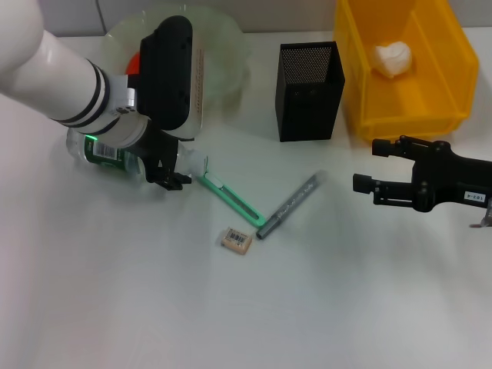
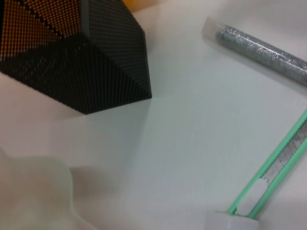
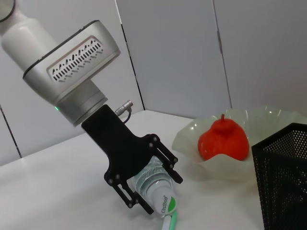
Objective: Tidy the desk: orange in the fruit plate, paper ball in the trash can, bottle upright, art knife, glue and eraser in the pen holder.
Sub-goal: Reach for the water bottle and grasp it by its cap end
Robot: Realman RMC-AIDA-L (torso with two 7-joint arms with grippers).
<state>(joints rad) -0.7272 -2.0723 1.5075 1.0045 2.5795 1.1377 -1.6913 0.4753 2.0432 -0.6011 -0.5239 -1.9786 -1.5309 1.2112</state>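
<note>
My white desk (image 1: 346,307) carries a fruit plate (image 1: 223,69), mesh pen holder (image 1: 309,92), yellow bin (image 1: 407,108), lying bottle (image 1: 108,152), art knife (image 1: 231,196), glue stick (image 1: 290,204) and eraser (image 1: 236,240).

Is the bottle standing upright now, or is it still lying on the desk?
Lying down. The bottle rests sideways on the desk, cap towards the art knife, with the left gripper around its neck.

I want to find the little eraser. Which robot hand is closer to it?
Left. The left gripper sits at the lying bottle, just up-left of the eraser. The right gripper hovers farther off on the eraser's other side.
</note>
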